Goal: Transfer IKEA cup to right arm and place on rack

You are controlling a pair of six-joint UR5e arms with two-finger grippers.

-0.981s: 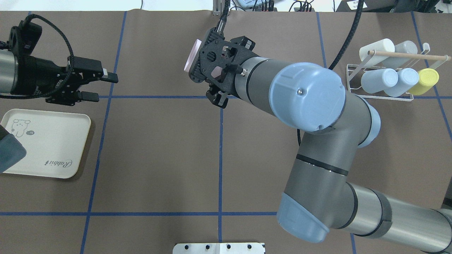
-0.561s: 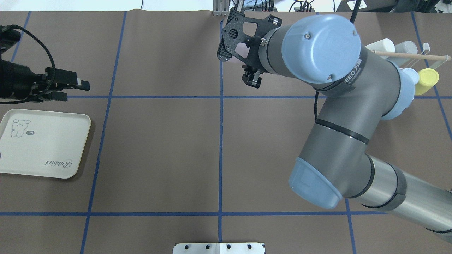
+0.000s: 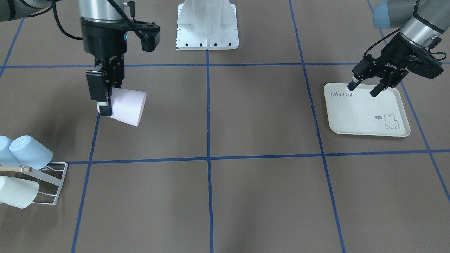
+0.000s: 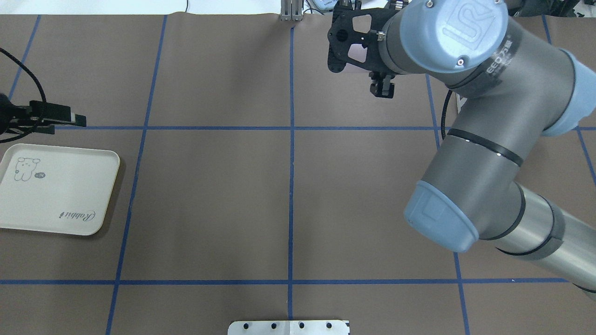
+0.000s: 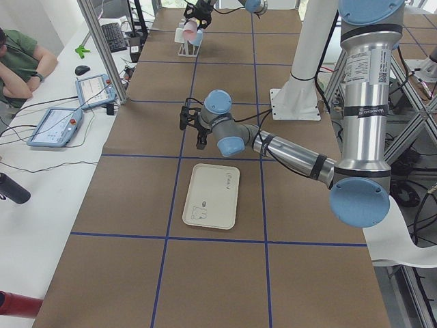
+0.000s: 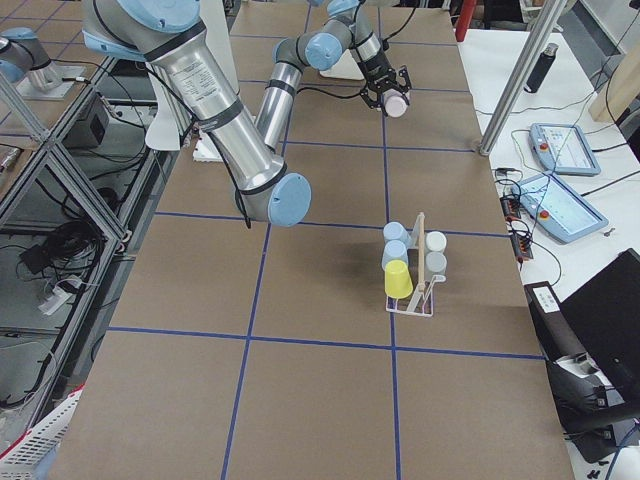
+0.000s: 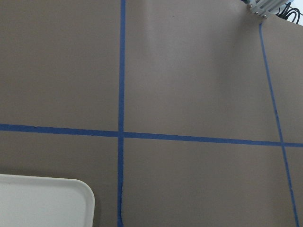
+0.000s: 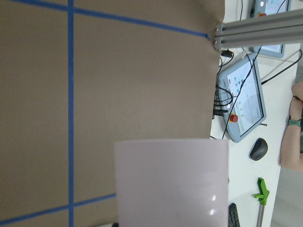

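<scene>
The IKEA cup [image 3: 127, 106] is pale pink and lies on its side in the air, its mouth toward the table's middle. My right gripper [image 3: 108, 105] is shut on its base end and holds it above the table. It takes up the lower middle of the right wrist view [image 8: 170, 182] and shows through the wrist bracket from overhead [image 4: 356, 53]. The white wire rack [image 3: 52, 182] with a wooden rod [image 3: 10, 168] stands beyond it at the table's right end, also seen in the right side view [image 6: 420, 272]. My left gripper [image 3: 362, 89] is open and empty over the tray's edge.
The cream rabbit tray [image 3: 365, 116] lies bare at the left end [image 4: 56, 190]. The rack holds pale blue cups [image 3: 30, 151], a white cup [image 3: 17, 191] and a yellow cup [image 6: 398, 280]. From overhead my right arm [image 4: 465, 139] covers the rack.
My right arm has swung to the right with the pink cup, toward the rack's end of the table. My left arm has drawn back to the left, still open.
</scene>
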